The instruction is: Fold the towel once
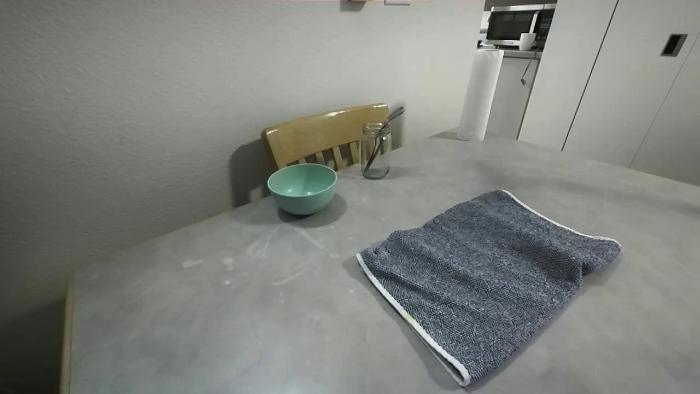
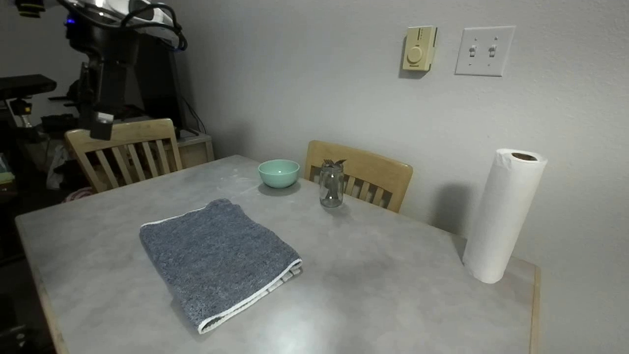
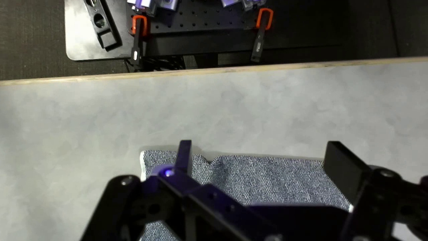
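The blue-grey towel (image 1: 486, 273) with white trim lies on the table, and it also shows in an exterior view (image 2: 221, 260). It lies doubled, with two layers at the white-trimmed end and a bit of pale striped underside showing there. Its top has soft wrinkles, and one corner is slightly raised or bunched. My gripper (image 2: 100, 125) hangs high above the table's far left end in that exterior view, apart from the towel. In the wrist view the gripper (image 3: 259, 147) has its fingers wide apart with nothing between them, and the towel (image 3: 260, 180) lies below, partly hidden by the gripper.
A teal bowl (image 1: 302, 189) and a glass jar (image 1: 375, 153) with cutlery stand near the wall side. A paper towel roll (image 2: 503, 216) stands at a table end. Chairs (image 2: 358, 169) sit against the table. The table's wooden edge (image 3: 214, 71) and the robot's mount show in the wrist view.
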